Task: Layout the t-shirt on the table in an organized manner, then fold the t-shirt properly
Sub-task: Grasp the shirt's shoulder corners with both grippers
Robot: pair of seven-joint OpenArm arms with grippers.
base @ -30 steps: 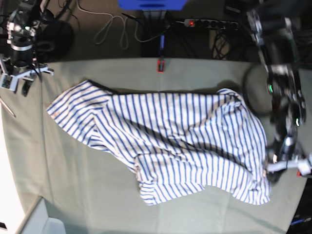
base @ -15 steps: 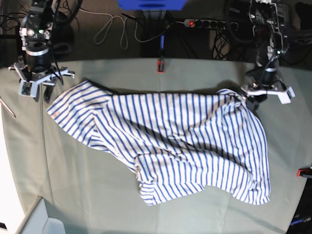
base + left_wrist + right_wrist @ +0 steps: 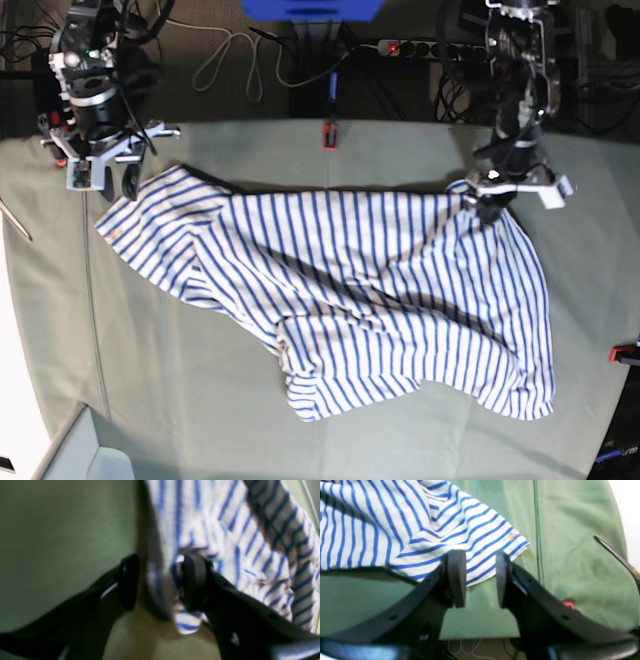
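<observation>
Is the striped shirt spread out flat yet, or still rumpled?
Still rumpled. The t-shirt lies in a crooked heap on the table, with creases and a layer bunched over near its lower edge; neither sleeve is laid out clearly.

T-shirt point(image 3: 340, 300): lies spread and rumpled across the middle of the table point(image 3: 180, 400), running from 10 o'clock to 5 o'clock in the base view. Right gripper point(image 3: 100, 178): at 10 o'clock, just above the shirt's far corner, jaws parted with the cloth edge just beyond them; left gripper point(image 3: 490, 205): at 2 o'clock on the shirt's upper edge, a fold of cloth between its jaws. Red clamp point(image 3: 328, 134): at 12 o'clock on the table's far edge, apart from the shirt.
</observation>
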